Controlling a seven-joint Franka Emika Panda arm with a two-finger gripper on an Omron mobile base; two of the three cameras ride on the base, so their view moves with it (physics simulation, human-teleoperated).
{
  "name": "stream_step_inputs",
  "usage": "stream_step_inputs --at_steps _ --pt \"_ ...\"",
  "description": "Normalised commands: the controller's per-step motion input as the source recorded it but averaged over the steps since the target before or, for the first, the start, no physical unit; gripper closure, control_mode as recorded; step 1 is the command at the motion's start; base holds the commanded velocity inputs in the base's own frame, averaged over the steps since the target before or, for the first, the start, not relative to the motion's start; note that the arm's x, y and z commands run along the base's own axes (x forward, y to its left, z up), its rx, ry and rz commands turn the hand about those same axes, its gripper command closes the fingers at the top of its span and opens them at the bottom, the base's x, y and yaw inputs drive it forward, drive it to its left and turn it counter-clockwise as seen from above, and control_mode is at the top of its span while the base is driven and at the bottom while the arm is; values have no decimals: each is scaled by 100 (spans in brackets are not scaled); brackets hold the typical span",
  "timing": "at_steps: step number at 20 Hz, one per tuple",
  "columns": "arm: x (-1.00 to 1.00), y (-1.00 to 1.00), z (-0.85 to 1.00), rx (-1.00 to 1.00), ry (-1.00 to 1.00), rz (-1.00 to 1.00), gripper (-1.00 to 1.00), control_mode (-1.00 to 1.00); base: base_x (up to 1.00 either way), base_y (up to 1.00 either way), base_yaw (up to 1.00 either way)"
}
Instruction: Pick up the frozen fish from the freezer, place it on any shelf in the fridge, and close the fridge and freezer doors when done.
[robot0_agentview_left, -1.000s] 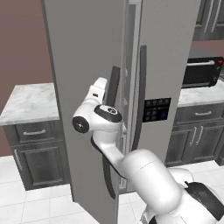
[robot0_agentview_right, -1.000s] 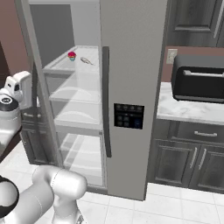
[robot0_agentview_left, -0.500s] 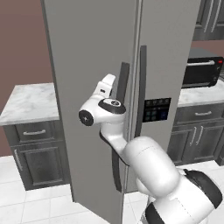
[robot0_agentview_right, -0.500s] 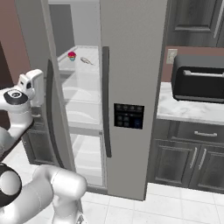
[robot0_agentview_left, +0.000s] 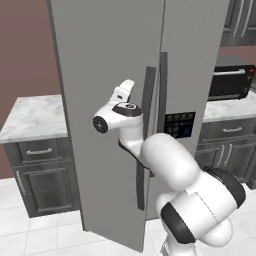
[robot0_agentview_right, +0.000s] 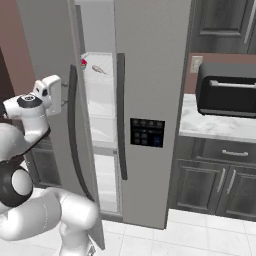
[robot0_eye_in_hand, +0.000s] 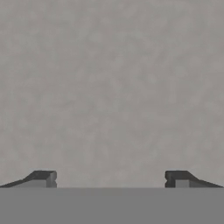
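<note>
Fridge door (robot0_agentview_right: 47, 75) swung nearer shut than before, gripper (robot0_eye_in_hand: 109, 178) spread wide and empty against its grey face, frozen fish (robot0_agentview_right: 98, 69) on fridge shelf (robot0_agentview_right: 100, 77), upper centre, cupcake (robot0_agentview_right: 83, 63) mostly hidden behind door edge.

A small silver-grey frozen fish (robot0_agentview_right: 98, 69) lies on a clear glass shelf (robot0_agentview_right: 102, 79) beside a red-topped cupcake (robot0_agentview_right: 83, 63). The tall flat grey fridge door (robot0_agentview_right: 60, 100) stands partly open, with the white hand (robot0_agentview_right: 51, 93) against its outer face.

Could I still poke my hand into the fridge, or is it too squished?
A thin gap is left between the fridge door and the shut freezer door. Through it, the shelf looks bare below the fish. The open hand faces the door.
</note>
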Motion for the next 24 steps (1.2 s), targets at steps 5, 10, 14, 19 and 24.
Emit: stream_step_inputs --at_steps 5,10,14,19,24 --pt "42 -18 0 0 -2 -5 -100 -100 0 0 0" --pt "43 -17 0 0 -1 -5 -100 -100 0 0 0" --pt "42 -19 0 0 -2 -5 -100 -100 0 0 0" --pt "43 -19 0 0 -1 -6 -100 -100 0 0 0" --pt "46 -21 0 0 0 -6 -100 -100 0 0 0"
